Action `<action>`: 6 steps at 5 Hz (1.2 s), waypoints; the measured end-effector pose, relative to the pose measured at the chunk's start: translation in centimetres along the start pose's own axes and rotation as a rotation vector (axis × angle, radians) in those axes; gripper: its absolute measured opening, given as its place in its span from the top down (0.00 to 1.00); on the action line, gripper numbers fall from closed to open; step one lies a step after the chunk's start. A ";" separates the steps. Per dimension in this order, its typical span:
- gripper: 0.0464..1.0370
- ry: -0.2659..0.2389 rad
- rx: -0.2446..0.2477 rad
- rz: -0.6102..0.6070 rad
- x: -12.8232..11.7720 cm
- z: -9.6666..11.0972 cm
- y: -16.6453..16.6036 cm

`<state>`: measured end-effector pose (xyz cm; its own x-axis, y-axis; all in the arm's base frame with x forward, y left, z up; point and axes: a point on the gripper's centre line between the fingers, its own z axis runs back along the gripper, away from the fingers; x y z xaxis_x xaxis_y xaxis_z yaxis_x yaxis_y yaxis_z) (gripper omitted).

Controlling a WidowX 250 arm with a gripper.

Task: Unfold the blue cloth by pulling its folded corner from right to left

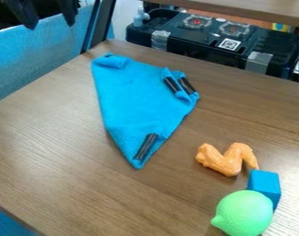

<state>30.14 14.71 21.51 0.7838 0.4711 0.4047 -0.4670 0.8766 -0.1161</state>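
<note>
My gripper (pixel 50 23) hangs at the top left corner, beyond the table's left edge, with its two black fingers spread wide and nothing between them. Nearest to it on the table lies a blue cloth (pixel 136 101), its corners partly folded in and black strips on them. At the lower right is an orange chicken-wing-shaped toy (pixel 228 159). A blue block (pixel 265 183) stands just below it, and a green lime-like toy (pixel 243 214) partly covers the block's lower side.
The brown wooden table (pixel 65 152) has its left edge running up to a corner near the top. Behind it stands a black storage box (pixel 195 41) with grey tape, beneath a wooden shelf (pixel 250 9). Blue fabric (pixel 47 55) hangs left of the table.
</note>
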 end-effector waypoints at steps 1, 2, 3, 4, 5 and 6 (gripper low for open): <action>0.04 0.017 0.000 0.014 -0.1 -0.7 0.0; 0.04 -0.002 -0.015 0.125 0.1 -2.9 -2.0; 0.04 -0.008 -0.025 0.212 0.4 -4.9 -4.0; 0.04 -0.035 -0.026 0.230 0.7 -7.5 -6.5; 0.04 -0.094 -0.029 0.229 0.8 -10.1 -9.2; 0.04 -0.103 -0.029 0.233 0.3 -12.3 -11.1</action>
<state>40.56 6.33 11.79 0.6100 0.6494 0.4541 -0.6169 0.7488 -0.2422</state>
